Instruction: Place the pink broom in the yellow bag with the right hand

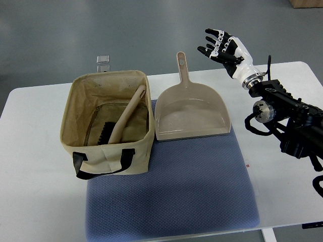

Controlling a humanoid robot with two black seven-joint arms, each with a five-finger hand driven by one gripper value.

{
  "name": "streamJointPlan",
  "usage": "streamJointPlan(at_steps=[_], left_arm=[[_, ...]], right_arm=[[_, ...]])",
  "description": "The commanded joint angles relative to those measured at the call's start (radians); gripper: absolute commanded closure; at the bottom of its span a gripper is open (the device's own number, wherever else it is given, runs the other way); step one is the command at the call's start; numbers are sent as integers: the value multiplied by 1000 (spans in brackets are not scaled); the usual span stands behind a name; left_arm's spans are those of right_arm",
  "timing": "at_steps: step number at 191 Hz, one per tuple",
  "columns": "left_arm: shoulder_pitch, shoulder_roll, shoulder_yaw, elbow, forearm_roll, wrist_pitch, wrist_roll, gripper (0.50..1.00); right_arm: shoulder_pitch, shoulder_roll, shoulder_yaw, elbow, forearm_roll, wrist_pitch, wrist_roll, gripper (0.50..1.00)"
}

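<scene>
The pinkish-beige broom (pixel 126 117) stands tilted inside the yellow fabric bag (pixel 108 152), its black bristles down at the bag's bottom and its handle leaning on the right rim. My right hand (pixel 218 45) is raised beyond the table's far edge, above and right of the dustpan, with its fingers spread and holding nothing. The left arm does not show.
A pinkish-beige dustpan (pixel 191 112) lies on the blue mat (pixel 176 186) just right of the bag, its handle pointing away. The white table (pixel 30 176) carries both. A small clear object (pixel 103 59) lies on the floor beyond the bag.
</scene>
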Motion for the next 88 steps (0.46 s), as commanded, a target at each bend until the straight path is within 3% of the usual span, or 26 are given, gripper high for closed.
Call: streamJointPlan(at_steps=[1, 88], left_arm=[[0, 0, 0, 0, 0, 0, 0, 500], [0, 0, 0, 0, 0, 0, 0, 500]], right_arm=[[-27, 13, 82, 0, 3, 3, -1, 572], [-63, 32, 119, -31, 3, -34, 13, 570]])
